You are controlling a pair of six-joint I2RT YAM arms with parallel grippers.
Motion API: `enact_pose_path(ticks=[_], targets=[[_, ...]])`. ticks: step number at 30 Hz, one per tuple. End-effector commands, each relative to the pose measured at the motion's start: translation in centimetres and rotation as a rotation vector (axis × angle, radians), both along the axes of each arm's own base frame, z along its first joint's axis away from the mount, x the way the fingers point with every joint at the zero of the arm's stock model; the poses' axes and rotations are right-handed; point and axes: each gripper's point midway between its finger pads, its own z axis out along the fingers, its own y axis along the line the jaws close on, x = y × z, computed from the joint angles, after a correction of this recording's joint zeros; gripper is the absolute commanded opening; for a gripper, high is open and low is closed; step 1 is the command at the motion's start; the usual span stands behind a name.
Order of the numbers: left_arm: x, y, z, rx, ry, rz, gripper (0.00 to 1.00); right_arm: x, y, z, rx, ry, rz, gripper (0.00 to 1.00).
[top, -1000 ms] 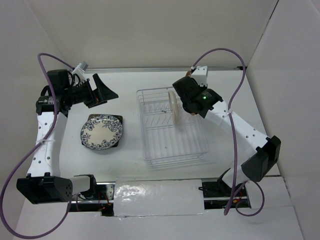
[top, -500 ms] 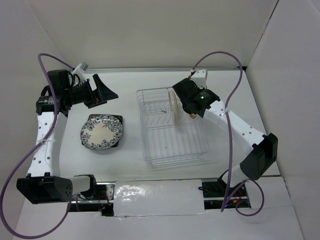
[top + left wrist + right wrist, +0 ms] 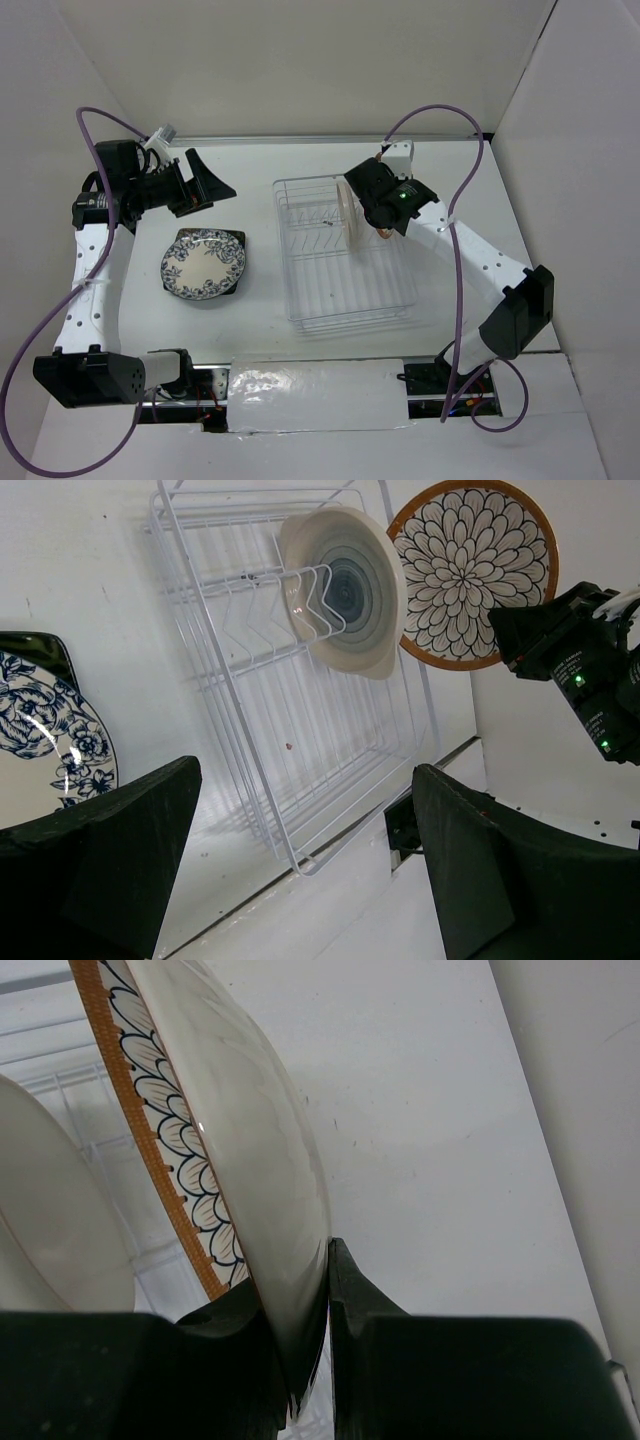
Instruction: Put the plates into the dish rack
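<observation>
Black fingers (image 3: pixel 350 1290) of the right gripper (image 3: pixel 300 1300) are clenched on the near rim of the brown-rimmed plate (image 3: pixel 230 1140), held on edge between them. Its petal face is turned left and its plain back right. The wrist view cuts off its far rim.

Just left of this gripper, the cream plate (image 3: pixel 345 590) stands upright among the prongs of the rack (image 3: pixel 340 275). Whether the two plates touch cannot be told. From above, the gripper body hides most of the held plate, so it is unclear whether its lower rim meets the wires.

Farther left, well apart, the left gripper (image 3: pixel 212 170) hangs with jaws spread wide, grasping nothing. Below its fingers, towards the arm's base, lies the blue-white plate (image 3: pixel 203 264). It rests flat on the dark square plate (image 3: pixel 238 240), of which only corners and edges show.
</observation>
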Motion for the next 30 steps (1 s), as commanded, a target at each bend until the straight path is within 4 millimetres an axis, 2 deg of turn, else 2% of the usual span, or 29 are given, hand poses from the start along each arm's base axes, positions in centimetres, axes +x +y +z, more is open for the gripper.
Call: enact_pose_path(ticks=[1,14,30], targets=[[-0.1,0.0,0.6,0.021,-0.046,-0.016,0.99,0.9,-1.0,3.2,0.023,-0.149,-0.081,0.00],[-0.2,-0.2,0.6,0.014,-0.044,-0.022,0.99,1.1,-2.2,2.4,-0.041,-0.134,-0.103,0.00],[-0.1,0.0,0.3,0.021,-0.036,-0.015,0.99,1.5,-0.6,0.1,-0.116,-0.087,-0.069,0.00]])
